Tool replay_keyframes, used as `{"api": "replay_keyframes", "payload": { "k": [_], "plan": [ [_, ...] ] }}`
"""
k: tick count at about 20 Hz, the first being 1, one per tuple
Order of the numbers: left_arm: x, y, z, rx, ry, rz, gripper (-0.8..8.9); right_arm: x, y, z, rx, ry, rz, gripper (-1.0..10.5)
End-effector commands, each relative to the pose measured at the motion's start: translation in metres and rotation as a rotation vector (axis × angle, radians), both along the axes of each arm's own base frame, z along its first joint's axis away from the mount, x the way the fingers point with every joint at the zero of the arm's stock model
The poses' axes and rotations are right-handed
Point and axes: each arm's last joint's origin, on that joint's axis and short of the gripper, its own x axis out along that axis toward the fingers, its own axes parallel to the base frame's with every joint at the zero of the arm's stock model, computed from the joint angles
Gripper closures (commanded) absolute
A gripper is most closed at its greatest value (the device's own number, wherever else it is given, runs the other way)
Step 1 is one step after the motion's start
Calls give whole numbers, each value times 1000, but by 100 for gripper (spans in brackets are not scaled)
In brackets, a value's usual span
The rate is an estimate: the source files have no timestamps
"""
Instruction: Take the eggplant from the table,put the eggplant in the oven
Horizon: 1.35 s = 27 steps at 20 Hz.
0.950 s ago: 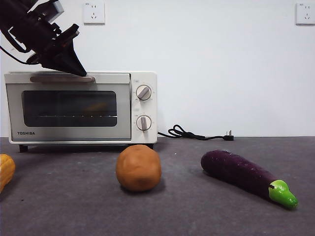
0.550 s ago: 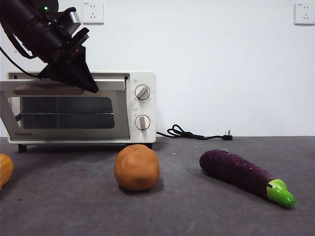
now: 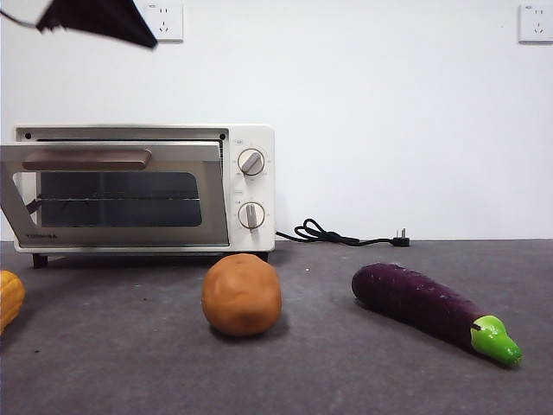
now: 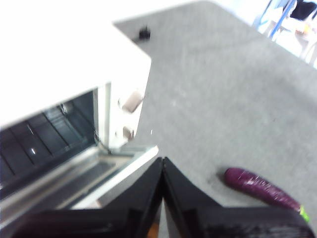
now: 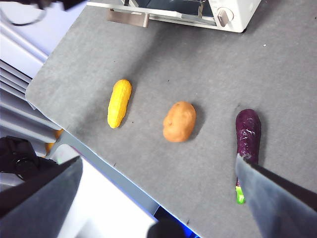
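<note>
I see my left gripper [image 3: 130,30] clenched empty, at eleven o'clock above the oven [image 3: 143,190], whose door hangs partly open. Further right, the eggplant [image 3: 432,309] lies on the table [image 3: 346,380] at four o'clock; my right gripper [image 5: 158,173] hangs high overhead, jaws spread wide.

The left gripper [image 3: 130,30] shows as a black tip at the upper left of the front view, its jaws pressed together into one point. The right gripper [image 5: 158,198] hangs high, jaws spread wide at the frame's lower corners.
</note>
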Motion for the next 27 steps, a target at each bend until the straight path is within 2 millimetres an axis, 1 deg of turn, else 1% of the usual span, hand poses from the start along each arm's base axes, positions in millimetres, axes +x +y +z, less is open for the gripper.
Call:
{"api": "replay_keyframes", "payload": {
  "k": [1,5,10,15,18,21,23,27],
  "plan": [
    [-19,3,16,-18,-54,9,819,0,0,1,-2,-14,8,348],
    [-54,11,44,-38,-151,54,819,0,0,1,-3,-16,10,348],
    [-94,22,65,-39,-245,111,819,0,0,1,-5,-18,11,348],
    [-123,30,85,-2,-257,193,819,0,-1,0,-31,-27,-11,348],
    [-142,34,104,-5,-290,210,819,3,-1,-1,-76,-33,-55,348],
    [-161,40,124,26,-338,319,819,15,1,-8,-123,17,-82,348],
    [-176,44,136,38,-359,369,819,28,6,-15,-150,73,-72,348],
    [-197,49,148,37,-397,404,819,58,25,-36,-241,182,-43,349]
  ]
}}
